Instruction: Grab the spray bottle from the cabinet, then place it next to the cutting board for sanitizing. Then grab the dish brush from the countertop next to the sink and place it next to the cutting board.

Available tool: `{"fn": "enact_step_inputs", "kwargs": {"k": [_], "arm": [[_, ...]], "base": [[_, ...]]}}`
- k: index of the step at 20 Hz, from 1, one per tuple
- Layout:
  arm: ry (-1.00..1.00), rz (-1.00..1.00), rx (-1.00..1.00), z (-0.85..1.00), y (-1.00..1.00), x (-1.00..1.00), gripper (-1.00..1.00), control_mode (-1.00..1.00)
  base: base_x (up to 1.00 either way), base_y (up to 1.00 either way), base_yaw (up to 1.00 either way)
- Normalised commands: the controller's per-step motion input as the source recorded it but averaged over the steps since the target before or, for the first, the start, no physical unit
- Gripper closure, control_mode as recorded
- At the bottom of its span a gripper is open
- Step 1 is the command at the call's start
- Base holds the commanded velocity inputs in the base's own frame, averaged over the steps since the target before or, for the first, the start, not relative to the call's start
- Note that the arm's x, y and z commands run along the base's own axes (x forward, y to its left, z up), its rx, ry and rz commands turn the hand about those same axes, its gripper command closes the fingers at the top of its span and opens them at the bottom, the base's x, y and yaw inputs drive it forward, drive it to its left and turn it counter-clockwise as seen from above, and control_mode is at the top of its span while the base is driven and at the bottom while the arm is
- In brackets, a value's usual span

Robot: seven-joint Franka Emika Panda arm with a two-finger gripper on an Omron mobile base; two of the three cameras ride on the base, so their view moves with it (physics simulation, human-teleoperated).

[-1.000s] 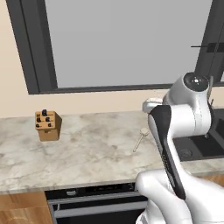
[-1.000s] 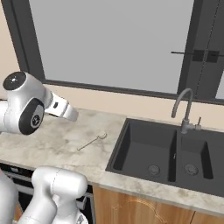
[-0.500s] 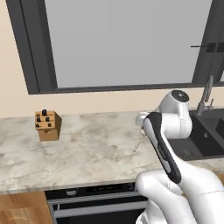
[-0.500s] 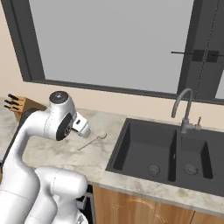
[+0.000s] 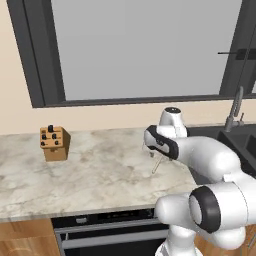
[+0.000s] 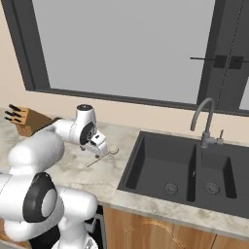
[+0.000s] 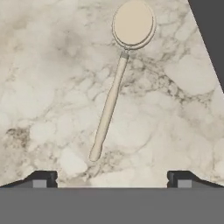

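The dish brush point(image 7: 109, 100) lies flat on the marbled countertop point(image 7: 52, 87), its round white head point(image 7: 133, 22) pointing toward the black sink point(image 7: 210, 26). My gripper point(image 7: 112, 180) hangs open just above the handle's end, one fingertip on each side and nothing between them. In the left base view the gripper point(image 5: 151, 151) points down over the brush point(image 5: 156, 165). In the right base view the gripper point(image 6: 103, 151) is over the brush point(image 6: 99, 158), a little left of the sink point(image 6: 194, 170). The spray bottle and cutting board are out of view.
A wooden knife block point(image 5: 54, 143) stands at the back left of the countertop point(image 5: 100, 170). A gooseneck faucet point(image 6: 204, 121) rises behind the sink. A dark-framed window runs along the wall. An oven front point(image 5: 110, 235) sits below the counter edge.
The arm has swung forward and down from a raised pose, bringing the hand low over the brush. The gripper has stayed open. The brush has not moved.
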Motion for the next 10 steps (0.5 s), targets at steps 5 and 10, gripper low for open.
{"fn": "enact_step_inputs", "kwargs": {"k": [5, 10], "arm": [[0.06, 0.0, -0.03, -0.57, -0.04, 0.63, -1.0, -1.0], [0.03, 0.0, 0.0, -0.4, -0.15, 0.34, -1.0, -1.0]], "base": [[0.0, 0.0, 0.0], [0.0, 0.0, 0.0]]}}
